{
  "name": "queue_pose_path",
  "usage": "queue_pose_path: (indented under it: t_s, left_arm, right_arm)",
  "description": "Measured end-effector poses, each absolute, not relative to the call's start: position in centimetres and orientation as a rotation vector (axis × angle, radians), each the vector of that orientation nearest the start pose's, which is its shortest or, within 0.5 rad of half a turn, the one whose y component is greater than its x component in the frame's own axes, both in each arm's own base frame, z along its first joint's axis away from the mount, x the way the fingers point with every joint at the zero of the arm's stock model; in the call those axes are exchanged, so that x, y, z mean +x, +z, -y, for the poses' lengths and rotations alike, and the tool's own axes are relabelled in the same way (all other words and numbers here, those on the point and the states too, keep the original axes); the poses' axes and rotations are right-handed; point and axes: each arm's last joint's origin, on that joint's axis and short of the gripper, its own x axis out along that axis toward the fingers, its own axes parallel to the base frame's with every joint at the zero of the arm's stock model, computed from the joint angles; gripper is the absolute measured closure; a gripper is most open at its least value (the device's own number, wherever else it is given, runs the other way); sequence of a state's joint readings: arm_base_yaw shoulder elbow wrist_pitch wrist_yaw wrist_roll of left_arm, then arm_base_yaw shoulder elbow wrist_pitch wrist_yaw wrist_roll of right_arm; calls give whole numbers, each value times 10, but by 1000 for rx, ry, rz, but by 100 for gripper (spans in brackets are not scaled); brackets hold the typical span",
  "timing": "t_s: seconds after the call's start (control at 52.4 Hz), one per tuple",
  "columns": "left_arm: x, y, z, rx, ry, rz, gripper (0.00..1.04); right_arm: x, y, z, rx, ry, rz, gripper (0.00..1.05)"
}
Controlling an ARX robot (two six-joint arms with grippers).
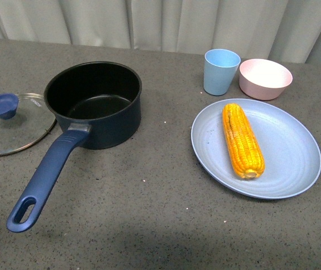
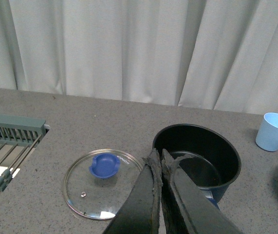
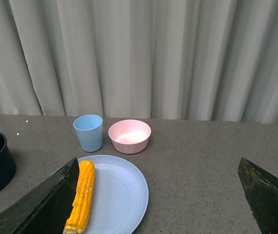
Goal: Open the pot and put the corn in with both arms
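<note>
Front view: the pot stands open at left, its lid lying flat further left. The corn lies on the plate at right. The left gripper is clenched on nothing and the right gripper is spread wide, empty. The round cob could roll or slip from a shallow pinch, and a careless reach might knock the cup just beyond.
</note>
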State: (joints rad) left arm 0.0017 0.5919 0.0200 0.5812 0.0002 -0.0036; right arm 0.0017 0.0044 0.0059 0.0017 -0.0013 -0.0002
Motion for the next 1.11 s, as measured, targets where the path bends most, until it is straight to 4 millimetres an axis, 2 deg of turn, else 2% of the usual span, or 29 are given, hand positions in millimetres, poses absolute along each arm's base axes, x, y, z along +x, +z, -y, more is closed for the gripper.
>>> queue_pose_path:
  t_s: [0.611,1.05,1.108]
  left_arm:
    - [118,174,0,-4,1,24,101]
    - [108,173,0,-4,1,23,101]
    - [102,169,0,-4,1,-7,101]
  right_arm:
    - [98,165,0,0,3,3,9]
    - [98,165,0,0,3,3,9]
    - [98,165,0,0,3,3,9]
